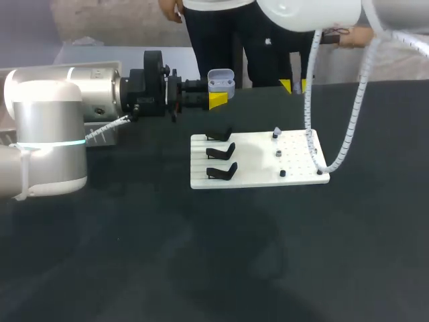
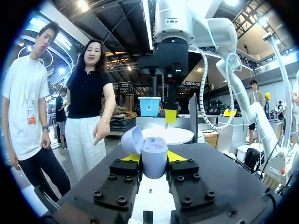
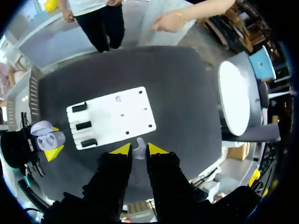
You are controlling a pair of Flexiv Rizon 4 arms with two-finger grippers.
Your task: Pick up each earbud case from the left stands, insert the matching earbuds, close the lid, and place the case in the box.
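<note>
Left tool [image 2: 154, 158] grips case [image 2: 154, 164] — right tool [image 3: 139, 149] half-hides earbud [image 3: 139, 152]

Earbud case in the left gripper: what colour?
Pale lilac-grey earbud case, clearest in left wrist view.

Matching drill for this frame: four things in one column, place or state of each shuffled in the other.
1. pale lilac plastic earbud case
2. small pale earbud
3. three black stands
4. white rectangular board

A. flat on the dark table
B. gripped in the right claw
C. empty, on the board
D. lid open, in the left claw

Pairs: 1-D, 2-B, 3-C, 4-A.
</note>
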